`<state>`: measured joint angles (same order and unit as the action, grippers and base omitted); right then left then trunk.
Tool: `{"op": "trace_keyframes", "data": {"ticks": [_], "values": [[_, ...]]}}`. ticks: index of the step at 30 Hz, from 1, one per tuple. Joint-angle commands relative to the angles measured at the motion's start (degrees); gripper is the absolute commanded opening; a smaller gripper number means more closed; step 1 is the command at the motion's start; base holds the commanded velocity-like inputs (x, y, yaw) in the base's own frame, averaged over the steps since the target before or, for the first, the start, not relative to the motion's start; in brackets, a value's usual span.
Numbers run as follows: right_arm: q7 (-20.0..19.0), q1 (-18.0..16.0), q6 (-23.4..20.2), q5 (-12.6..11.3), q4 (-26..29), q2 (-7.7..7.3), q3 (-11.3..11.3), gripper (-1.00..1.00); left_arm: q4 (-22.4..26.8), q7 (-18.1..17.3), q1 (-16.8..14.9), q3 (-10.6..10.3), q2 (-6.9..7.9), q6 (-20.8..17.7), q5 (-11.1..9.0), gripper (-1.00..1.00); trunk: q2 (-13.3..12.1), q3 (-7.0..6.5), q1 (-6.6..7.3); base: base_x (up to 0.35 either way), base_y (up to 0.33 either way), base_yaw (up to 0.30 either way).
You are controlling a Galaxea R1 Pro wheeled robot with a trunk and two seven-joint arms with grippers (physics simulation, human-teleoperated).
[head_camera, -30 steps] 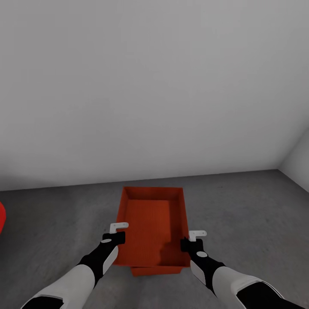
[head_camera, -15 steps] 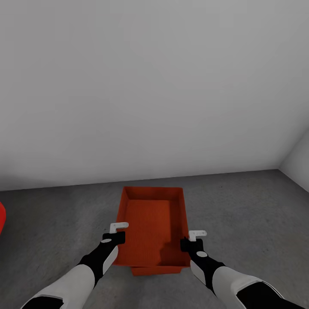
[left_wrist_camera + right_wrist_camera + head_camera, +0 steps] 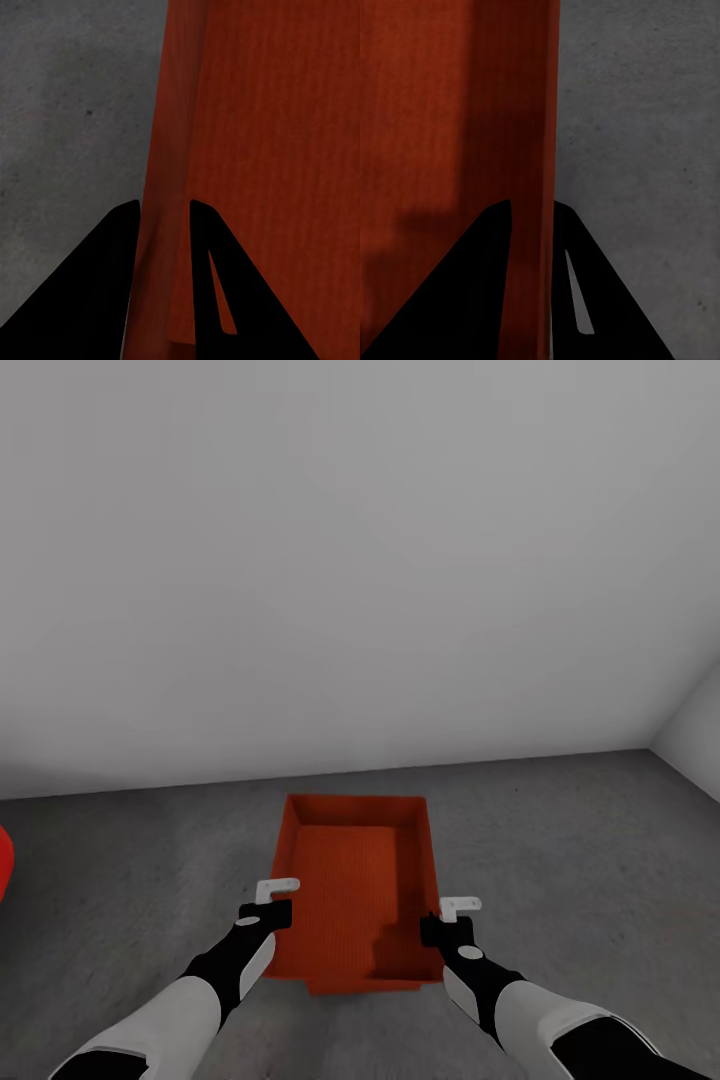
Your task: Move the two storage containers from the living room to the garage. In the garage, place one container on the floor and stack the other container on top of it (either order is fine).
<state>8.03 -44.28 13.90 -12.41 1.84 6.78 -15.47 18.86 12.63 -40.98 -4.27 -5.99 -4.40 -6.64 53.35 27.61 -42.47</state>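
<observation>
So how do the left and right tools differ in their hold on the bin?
The left tool clamps the bin's left wall; the right tool clamps its right wall. The left tool sits farther along the bin than the right tool. Both straddle a wall, one finger inside, one outside.

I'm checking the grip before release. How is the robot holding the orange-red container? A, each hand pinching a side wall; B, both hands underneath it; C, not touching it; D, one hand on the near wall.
A: the left hand straddles the left wall of the container, and the right hand straddles the right wall.
</observation>
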Motion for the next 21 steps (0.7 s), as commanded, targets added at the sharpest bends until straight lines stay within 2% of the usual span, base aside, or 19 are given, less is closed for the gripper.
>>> {"op": "trace_keyframes", "data": {"ticks": [1, 21], "values": [[0.41, -0.01, 0.34, -1.03, -1.75, -2.39, 1.14, -1.00, 0.34, 2.94, -0.07, 2.60, 1.77, -0.43, 0.66, -1.00, 0.04, 0.14, 0.00, 0.000, 0.000, 0.000], [0.41, -0.01, 0.32, -1.02, -1.75, -2.39, 1.14, -1.00, 0.35, 2.98, -0.08, 2.60, 1.77, -0.43, 0.66, -1.00, 0.04, 1.95, 0.00, 0.000, 0.000, 0.000]]}}
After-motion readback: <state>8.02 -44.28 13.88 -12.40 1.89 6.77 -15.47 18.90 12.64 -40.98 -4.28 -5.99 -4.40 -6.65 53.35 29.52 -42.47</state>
